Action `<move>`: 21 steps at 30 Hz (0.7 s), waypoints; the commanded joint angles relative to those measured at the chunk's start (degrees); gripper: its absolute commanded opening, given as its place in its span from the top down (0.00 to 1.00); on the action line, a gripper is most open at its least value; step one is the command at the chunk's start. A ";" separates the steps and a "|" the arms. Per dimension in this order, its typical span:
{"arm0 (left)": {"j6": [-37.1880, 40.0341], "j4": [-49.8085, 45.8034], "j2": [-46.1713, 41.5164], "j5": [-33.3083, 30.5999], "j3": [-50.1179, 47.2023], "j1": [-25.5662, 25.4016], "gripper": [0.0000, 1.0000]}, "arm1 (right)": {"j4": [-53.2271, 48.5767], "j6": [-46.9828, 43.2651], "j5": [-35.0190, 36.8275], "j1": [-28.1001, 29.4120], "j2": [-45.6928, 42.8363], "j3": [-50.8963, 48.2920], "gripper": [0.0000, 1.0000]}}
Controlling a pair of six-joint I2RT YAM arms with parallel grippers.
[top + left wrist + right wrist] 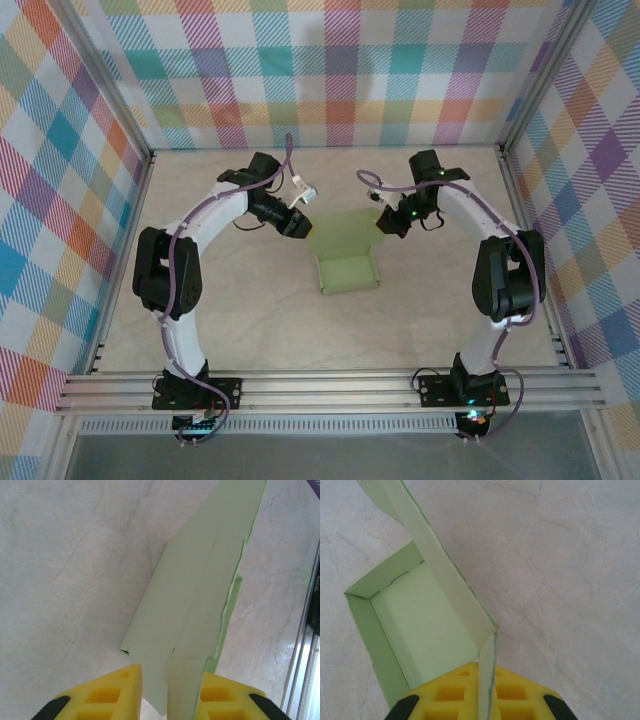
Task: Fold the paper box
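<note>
Mid-desk (250, 330), between both arms: the pale green paper box (348, 272), tray open upward, rear flap tilted up behind it. At the flap's right end, the right hand (487, 690), pinched tight on the card's edge. At its left end, the left hand (170, 700), narrowly parted around the flap's tip.

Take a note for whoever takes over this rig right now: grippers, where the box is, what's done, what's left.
Left gripper: jaws partly open, a box flap lying between them, apparently unclamped.
Right gripper: shut on the edge of a raised flap.
Paper box: middle of the table, between both arms.
Done: base walls stand upright.
Left: the top is open; it likely needs folding over and tucking.
</note>
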 commanded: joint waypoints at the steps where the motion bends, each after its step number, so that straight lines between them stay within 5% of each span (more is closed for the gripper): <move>1: -0.27 1.09 -1.03 0.11 0.30 0.29 0.76 | -0.31 -0.94 -1.24 0.55 -1.98 0.31 1.00; 21: -0.11 0.60 0.43 -4.26 0.49 -1.11 0.80 | 0.20 -0.17 -1.58 0.66 -2.24 0.43 1.00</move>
